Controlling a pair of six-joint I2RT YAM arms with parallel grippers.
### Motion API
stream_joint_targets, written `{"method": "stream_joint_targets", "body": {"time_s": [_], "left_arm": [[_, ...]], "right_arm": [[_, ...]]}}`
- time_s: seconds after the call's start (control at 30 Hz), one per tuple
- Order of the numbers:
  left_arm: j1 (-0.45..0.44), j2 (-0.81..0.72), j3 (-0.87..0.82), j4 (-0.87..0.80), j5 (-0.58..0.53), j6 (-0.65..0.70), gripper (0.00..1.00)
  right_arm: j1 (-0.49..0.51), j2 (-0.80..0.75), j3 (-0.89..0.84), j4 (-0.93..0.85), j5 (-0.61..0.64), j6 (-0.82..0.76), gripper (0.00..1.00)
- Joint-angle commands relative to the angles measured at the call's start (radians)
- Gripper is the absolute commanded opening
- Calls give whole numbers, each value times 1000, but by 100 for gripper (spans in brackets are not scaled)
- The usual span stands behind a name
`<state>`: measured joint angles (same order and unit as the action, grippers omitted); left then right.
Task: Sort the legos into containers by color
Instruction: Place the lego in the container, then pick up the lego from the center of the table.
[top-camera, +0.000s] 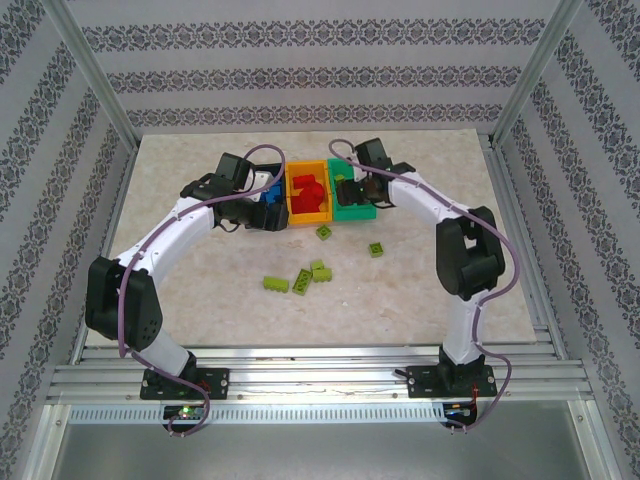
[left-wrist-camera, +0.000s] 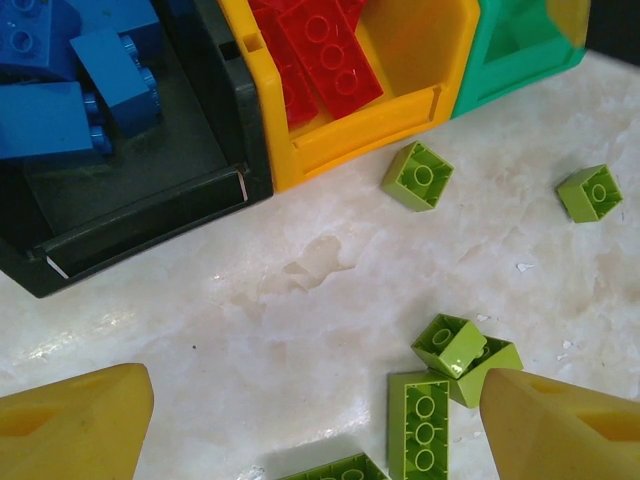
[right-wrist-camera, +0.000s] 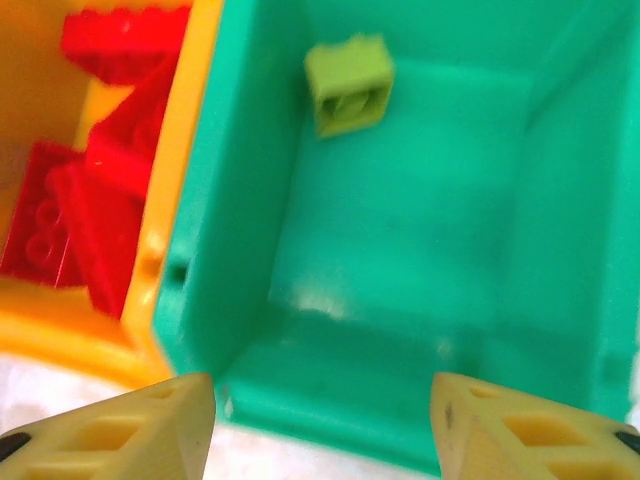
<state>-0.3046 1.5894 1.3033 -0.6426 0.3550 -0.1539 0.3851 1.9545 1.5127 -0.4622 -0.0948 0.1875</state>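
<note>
The black bin (left-wrist-camera: 130, 220) holds blue legos (left-wrist-camera: 60, 90), and the orange-yellow bin (left-wrist-camera: 330, 140) beside it holds red legos (left-wrist-camera: 330, 55). One lime lego (right-wrist-camera: 348, 85) lies inside the green bin (right-wrist-camera: 400, 250). My right gripper (right-wrist-camera: 320, 420) hangs open over that bin's near wall with nothing between its fingers. My left gripper (left-wrist-camera: 315, 420) stands open above bare table in front of the black bin. Several lime legos lie loose on the table, one (left-wrist-camera: 417, 175) near the orange-yellow bin, one (left-wrist-camera: 590, 192) further right, and a cluster (left-wrist-camera: 450, 343) by my left gripper's right fingertip.
The three bins stand in a row at the table's middle back, green bin (top-camera: 355, 212) on the right. Loose lime bricks (top-camera: 302, 281) are scattered in front of them toward the arms. Patterned walls and metal posts enclose the table.
</note>
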Motion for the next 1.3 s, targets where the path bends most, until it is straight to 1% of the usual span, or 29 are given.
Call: {"method": "stream_joint_targets", "body": {"time_s": [0.0,0.17,0.3,0.37,0.63,0.83,1.27], "left_arm": [[13,2,31,-19,32,0,85],[13,-2,28,-10,47,-8,85],[14,-8,27,-15,26,-3,86],[15,-14,22,-5,36,-6,86],[14,-17,24,-9,45,-8,86],[13,-25,24,-7,49,-10,86],[14,-23,22,-15,32,-5,86]], "right_arm": [[18,-110,-105,40,6,24,59],[23,-230,-266,52,21,32,60],[21,-316,-380,53,50,39,60],[18,-352,-439,65,63,45,60],[6,-424,-595,93,80,80,60],[-3,-422,-615,76,81,73,60],[-6,-317,-558,40,100,46,59]]}}
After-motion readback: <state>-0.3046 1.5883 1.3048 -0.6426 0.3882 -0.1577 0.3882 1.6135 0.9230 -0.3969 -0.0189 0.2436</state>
